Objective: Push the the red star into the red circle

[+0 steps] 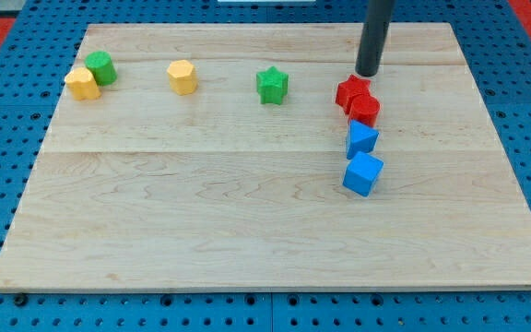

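Observation:
The red star [351, 92] lies at the view's upper right on the wooden board [247, 212]. The red circle [365, 110] sits just below and right of it, touching it. My tip [368, 74] stands just above the red star, a little to its right, close to its top edge.
A blue triangular block [361, 139] lies right below the red circle, and a blue cube [362, 173] below that. A green star [272, 85] is left of the red star. A yellow hexagon [182, 77], a green block [101, 67] and a yellow block [82, 84] lie at the upper left.

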Controlling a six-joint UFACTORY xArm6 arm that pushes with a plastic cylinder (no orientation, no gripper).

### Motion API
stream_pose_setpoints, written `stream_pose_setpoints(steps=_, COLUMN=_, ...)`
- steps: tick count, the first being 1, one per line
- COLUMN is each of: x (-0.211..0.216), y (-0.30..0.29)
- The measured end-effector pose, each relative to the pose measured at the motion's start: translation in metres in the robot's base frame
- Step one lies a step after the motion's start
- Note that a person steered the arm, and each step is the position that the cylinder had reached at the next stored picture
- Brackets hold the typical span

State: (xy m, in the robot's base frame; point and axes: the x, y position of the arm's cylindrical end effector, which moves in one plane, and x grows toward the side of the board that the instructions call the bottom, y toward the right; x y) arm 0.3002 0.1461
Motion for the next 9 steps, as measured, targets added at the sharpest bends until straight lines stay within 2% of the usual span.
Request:
stream_pose_setpoints(steps=1, x=0.003, y=-0.004)
stream_pose_setpoints(steps=2, x=0.040, y=0.010)
stream_pose_setpoints(steps=3, x=0.057, y=0.023)
stream_pose_setpoints(steps=4, x=0.022, y=0.047)
stream_pose_setpoints(steps=5, x=-0.017, y=0.044)
stream_pose_setpoints(steps=6, x=-0.017, y=0.003)
stream_pose_setpoints(steps=8, x=0.029, y=0.010)
stream_pose_setpoints(steps=9, x=-0.004, y=-0.015)
